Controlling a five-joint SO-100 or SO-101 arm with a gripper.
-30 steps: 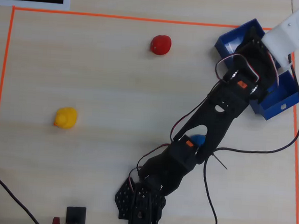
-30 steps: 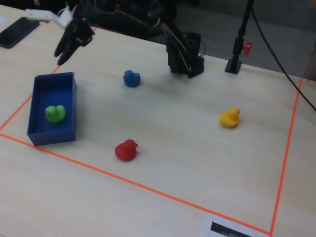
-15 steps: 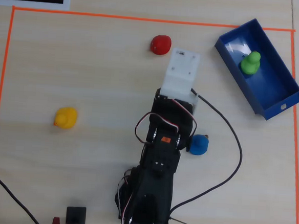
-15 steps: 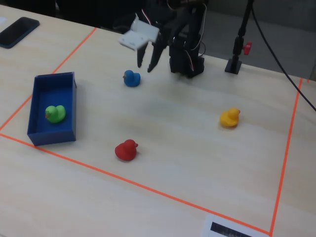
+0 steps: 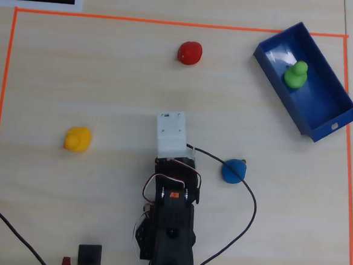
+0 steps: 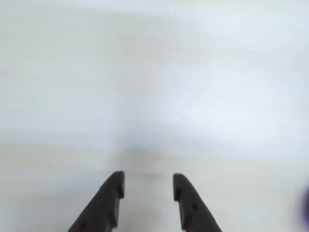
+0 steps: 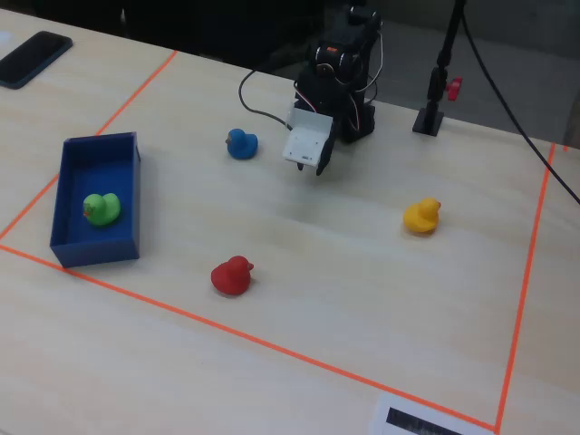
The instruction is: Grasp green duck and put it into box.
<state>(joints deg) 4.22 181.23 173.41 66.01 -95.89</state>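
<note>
The green duck (image 5: 296,75) sits inside the dark blue box (image 5: 321,106) at the upper right of the overhead view. In the fixed view the duck (image 7: 101,208) rests in the box (image 7: 94,248) at the left. My gripper (image 6: 148,186) is folded back near the arm's base, far from the box, and hangs above bare table. In the wrist view its two dark fingers (image 6: 110,198) stand apart with nothing between them. In the fixed view the gripper (image 7: 315,167) hangs under a white mount.
A red duck (image 5: 189,53) lies mid-table, a yellow duck (image 5: 78,139) to the left and a blue duck (image 5: 234,170) beside the arm, next to a black cable (image 5: 251,201). Orange tape (image 5: 172,22) frames the work area. A phone (image 7: 34,56) lies outside it.
</note>
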